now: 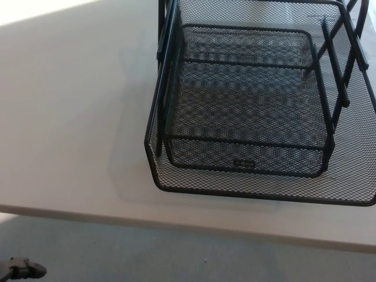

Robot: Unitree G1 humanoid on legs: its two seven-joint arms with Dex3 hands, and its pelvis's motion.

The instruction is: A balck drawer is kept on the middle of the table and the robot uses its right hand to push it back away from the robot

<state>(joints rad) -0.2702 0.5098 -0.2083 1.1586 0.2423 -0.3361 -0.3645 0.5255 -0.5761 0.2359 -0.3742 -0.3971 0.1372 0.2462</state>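
A black wire-mesh drawer unit (258,106) stands on the pale table (70,117), right of the middle and running off the top and right edges of the head view. Its lower tray sticks out toward me, with the front rim (258,191) a little way in from the table's near edge. An upper tray sits inside the frame between slanted black side bars. Only the tip of my left gripper shows in the picture; my right hand is out of view.
The table's near edge (176,220) crosses the lower part of the view, with grey floor (147,252) below it. The tip of my left gripper shows in front of the floor at the bottom left.
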